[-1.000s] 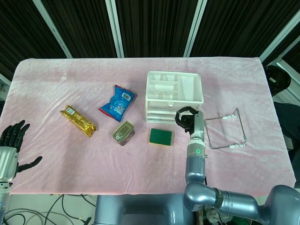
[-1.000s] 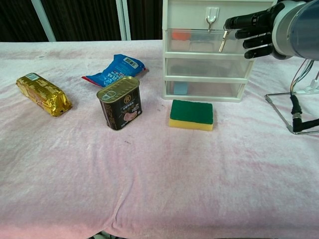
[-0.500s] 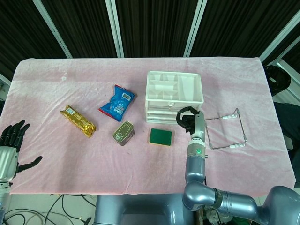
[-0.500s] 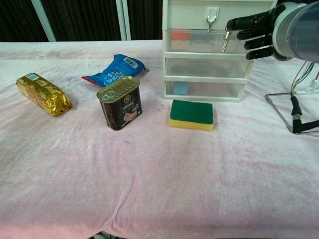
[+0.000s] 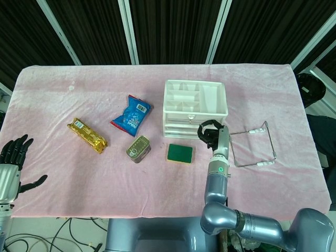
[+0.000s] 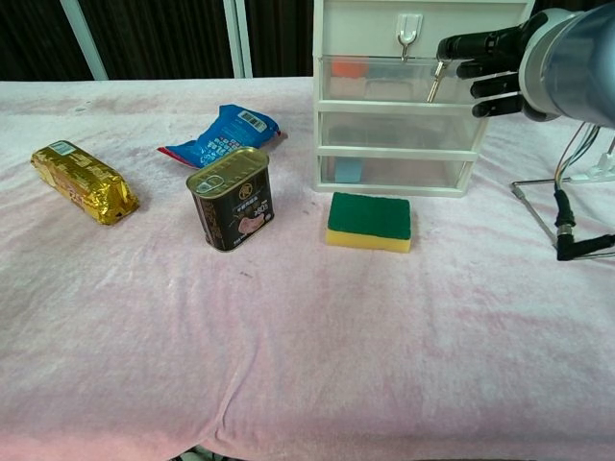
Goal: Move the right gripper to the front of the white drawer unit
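The white drawer unit (image 5: pixel 195 107) stands right of the table's middle, with clear drawer fronts (image 6: pixel 404 115) facing me. My right hand (image 5: pixel 210 132) hovers just before the unit's right front corner. In the chest view the right hand (image 6: pixel 485 67) is level with the top drawer, and its black fingers (image 6: pixel 461 44) reach leftward across the drawer's right end with a small silver object held at the fingertips. I cannot tell whether they touch the drawer. My left hand (image 5: pixel 13 157) hangs off the table's near left edge, fingers spread and empty.
A green and yellow sponge (image 6: pixel 370 219) lies just in front of the unit. A dark tin (image 6: pixel 232 197), a blue snack bag (image 6: pixel 219 134) and a gold wrapped bar (image 6: pixel 84 181) sit to the left. A wire rack (image 5: pixel 253 149) lies right of my right hand.
My right hand has drifted slightly rightward along the top drawer front. The left hand and the objects have not moved.
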Robot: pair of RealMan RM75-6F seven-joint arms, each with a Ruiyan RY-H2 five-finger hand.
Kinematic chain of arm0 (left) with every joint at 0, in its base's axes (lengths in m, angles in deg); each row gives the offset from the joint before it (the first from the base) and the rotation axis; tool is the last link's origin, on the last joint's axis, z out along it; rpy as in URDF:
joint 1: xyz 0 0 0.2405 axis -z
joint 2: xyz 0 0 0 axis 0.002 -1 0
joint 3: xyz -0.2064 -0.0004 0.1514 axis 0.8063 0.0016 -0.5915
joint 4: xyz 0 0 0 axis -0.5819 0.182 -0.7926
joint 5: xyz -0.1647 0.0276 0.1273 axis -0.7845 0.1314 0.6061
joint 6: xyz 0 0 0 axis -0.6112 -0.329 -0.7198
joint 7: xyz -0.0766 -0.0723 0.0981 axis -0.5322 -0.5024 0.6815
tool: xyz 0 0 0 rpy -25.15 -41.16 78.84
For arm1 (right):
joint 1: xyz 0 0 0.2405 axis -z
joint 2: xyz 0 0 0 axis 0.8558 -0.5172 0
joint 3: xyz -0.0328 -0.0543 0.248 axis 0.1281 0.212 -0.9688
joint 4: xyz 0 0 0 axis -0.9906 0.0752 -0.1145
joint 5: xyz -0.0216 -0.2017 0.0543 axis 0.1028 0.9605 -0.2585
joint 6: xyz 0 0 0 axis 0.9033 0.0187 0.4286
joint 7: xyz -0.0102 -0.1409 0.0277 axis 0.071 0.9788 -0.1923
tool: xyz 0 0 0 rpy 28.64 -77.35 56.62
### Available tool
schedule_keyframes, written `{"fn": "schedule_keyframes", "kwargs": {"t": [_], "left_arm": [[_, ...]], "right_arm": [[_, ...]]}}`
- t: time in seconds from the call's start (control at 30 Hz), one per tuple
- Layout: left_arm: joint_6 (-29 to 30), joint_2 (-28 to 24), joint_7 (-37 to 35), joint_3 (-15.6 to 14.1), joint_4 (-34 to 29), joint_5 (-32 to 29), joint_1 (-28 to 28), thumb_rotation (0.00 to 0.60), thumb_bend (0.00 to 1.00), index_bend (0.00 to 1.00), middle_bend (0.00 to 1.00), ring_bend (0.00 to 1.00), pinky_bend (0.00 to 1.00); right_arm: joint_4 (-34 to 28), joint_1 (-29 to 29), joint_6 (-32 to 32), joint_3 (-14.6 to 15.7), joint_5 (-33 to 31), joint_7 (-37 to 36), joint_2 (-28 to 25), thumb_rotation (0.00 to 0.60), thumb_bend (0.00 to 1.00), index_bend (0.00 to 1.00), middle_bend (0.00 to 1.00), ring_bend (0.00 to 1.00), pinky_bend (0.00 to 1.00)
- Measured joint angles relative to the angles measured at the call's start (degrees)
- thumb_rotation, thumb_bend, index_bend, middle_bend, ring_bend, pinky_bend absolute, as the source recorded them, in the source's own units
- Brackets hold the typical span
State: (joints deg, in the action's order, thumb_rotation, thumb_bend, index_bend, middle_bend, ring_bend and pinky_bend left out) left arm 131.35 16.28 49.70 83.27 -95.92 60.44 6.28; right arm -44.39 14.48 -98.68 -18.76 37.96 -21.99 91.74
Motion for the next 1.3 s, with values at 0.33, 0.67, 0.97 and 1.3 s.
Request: {"fn": "schedule_keyframes", "kwargs": {"t": [0.33, 0.67, 0.97, 1.3], "left_arm": [[-0.08, -0.07, -0.24, 0.05, -0.09, -0.13, 0.02, 0.6, 0.03, 0.0, 0.0, 0.0, 0.0], [-0.22, -0.12, -0.42, 0.01, -0.14, -0.18, 0.05, 0.6, 0.03, 0.0, 0.0, 0.0, 0.0], [-0.27, -0.15, -0.49, -0.01, -0.2, -0.2, 0.05, 0.6, 0.03, 0.0, 0.0, 0.0, 0.0], [-0.4, -0.21, -0.63, -0.07, -0.25, -0.22, 0.06, 0.6, 0.03, 0.0, 0.0, 0.0, 0.0]], "right_arm": [[1.96, -1.18, -1.31, -0.68, 0.71, -0.18, 2.37, 0.6, 0.5, 0.63, 0.91, 1.0, 0.84], [4.05, -2.18, -2.39, -2.11, 1.51, -0.6, 4.35, 0.6, 0.5, 0.63, 0.91, 1.0, 0.84], [4.79, -3.05, -2.55, -2.5, 2.21, -0.59, 6.03, 0.6, 0.5, 0.63, 0.91, 1.0, 0.84], [5.84, -4.08, -2.66, -2.56, 3.31, -0.41, 7.75, 0.6, 0.5, 0.63, 0.91, 1.0, 0.84]]}}
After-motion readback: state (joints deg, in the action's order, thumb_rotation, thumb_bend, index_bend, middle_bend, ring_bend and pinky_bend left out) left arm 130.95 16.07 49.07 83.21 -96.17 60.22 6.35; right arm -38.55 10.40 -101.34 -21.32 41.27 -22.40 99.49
